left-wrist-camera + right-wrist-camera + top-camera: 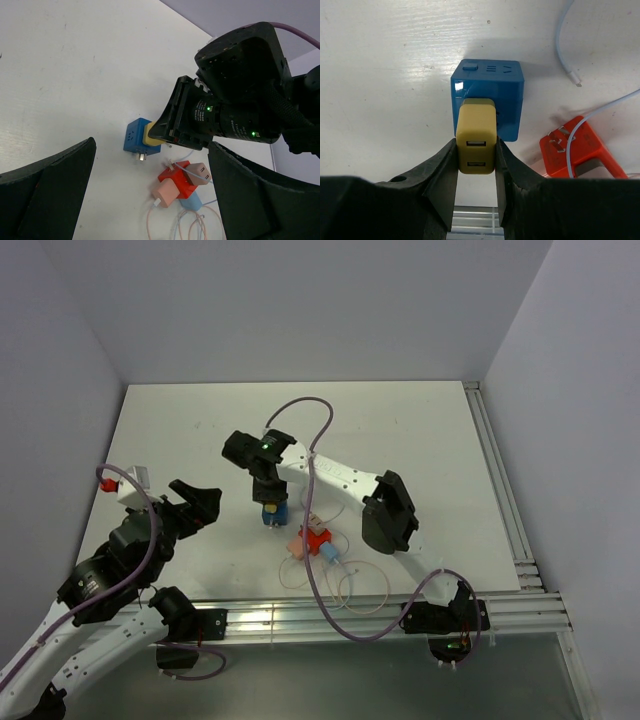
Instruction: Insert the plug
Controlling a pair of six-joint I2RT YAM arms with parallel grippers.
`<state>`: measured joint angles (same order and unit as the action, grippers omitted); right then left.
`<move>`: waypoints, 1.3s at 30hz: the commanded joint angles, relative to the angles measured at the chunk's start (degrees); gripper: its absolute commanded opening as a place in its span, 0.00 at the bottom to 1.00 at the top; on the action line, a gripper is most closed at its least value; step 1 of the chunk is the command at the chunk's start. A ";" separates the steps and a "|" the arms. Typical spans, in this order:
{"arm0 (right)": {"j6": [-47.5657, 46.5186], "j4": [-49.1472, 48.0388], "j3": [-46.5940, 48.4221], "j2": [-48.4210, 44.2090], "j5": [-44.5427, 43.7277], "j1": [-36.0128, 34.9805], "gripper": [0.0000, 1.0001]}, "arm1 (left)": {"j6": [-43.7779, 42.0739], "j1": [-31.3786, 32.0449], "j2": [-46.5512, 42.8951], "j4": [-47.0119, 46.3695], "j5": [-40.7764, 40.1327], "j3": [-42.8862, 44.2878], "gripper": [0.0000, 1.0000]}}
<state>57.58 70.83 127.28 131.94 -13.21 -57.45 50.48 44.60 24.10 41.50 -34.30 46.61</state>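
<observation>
The right hand point(476, 156) is clamped narrowly on the yellow plug point(476, 122). In the right wrist view the plug's long axis runs from 6 to 12 o'clock, straight into the blue socket cube point(490, 85), which sits on the bench point(400, 430) directly at 12 o'clock from the fingers. The plug's front end meets the cube's face with no prongs showing, so it looks seated or nearly so, and any remaining push would go along that same line. The left hand point(205, 505) hangs wide and holding nothing at about 9 o'clock from the cube in the top view, well apart, so the right arm is clearly the nearer.
</observation>
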 commanded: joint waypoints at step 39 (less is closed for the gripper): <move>-13.62 -46.00 -84.55 -82.49 -3.60 -2.13 1.00 | 5.78 -0.21 -5.43 -12.98 29.35 -12.40 1.00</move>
<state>43.57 37.23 61.14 59.68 -22.50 -57.67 56.66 44.56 23.05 38.54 -19.81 38.63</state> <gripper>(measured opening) 0.999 0.995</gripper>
